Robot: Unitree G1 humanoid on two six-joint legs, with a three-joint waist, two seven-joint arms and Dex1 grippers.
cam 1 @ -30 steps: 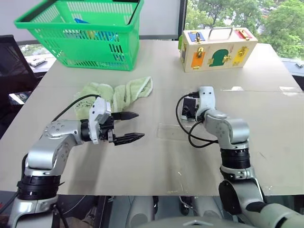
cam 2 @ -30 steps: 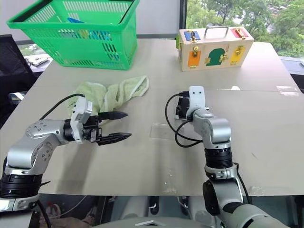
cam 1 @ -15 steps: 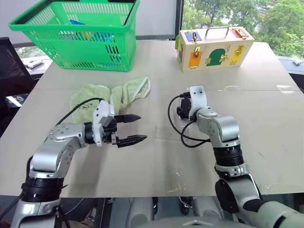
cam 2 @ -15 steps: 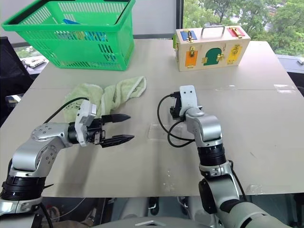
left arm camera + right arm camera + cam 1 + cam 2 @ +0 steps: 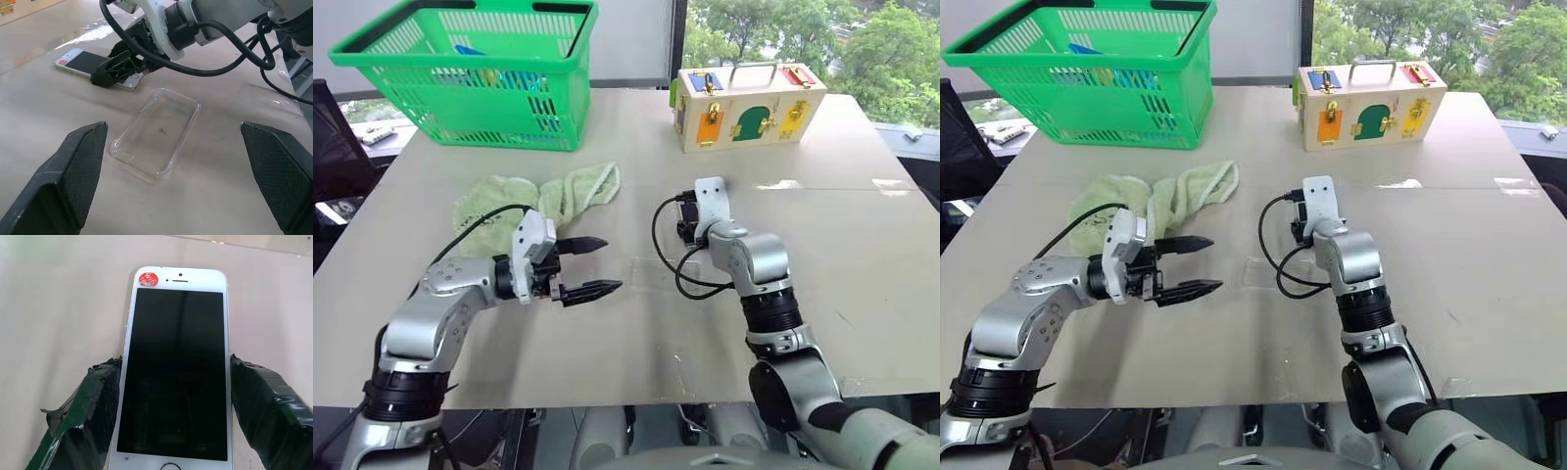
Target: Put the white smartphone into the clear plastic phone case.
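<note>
Head views. Desk (image 5: 607, 352): pale, flat top. Green basket (image 5: 470, 73) at the far left; wooden latch box (image 5: 749, 91) with coloured doors at the far right; light green towel (image 5: 543, 196) crumpled on the near side of the basket. Left gripper (image 5: 592, 266): held above the desk just in front of the towel, pointing toward the right arm, fingers spread wide with nothing between them. Clear plastic phone case (image 5: 656, 271): faint outline lying flat on the desk between the two arms. Right gripper (image 5: 1298, 227): angled down toward the desk beyond the case, its fingers hidden behind the wrist.

Left wrist view. Clear plastic phone case (image 5: 156, 132) lies flat, open side up, empty. White smartphone (image 5: 83, 62) lies flat and screen up just beyond the case, apart from it. The right gripper (image 5: 117, 71) is set down over the phone's near end.

Right wrist view. White smartphone (image 5: 177, 367) lies screen up on the desk, a red sticker (image 5: 147, 278) at one far corner. The right gripper's two taped fingers (image 5: 93, 401) stand one at each long edge, right against the phone; a firm clamp cannot be told.
</note>
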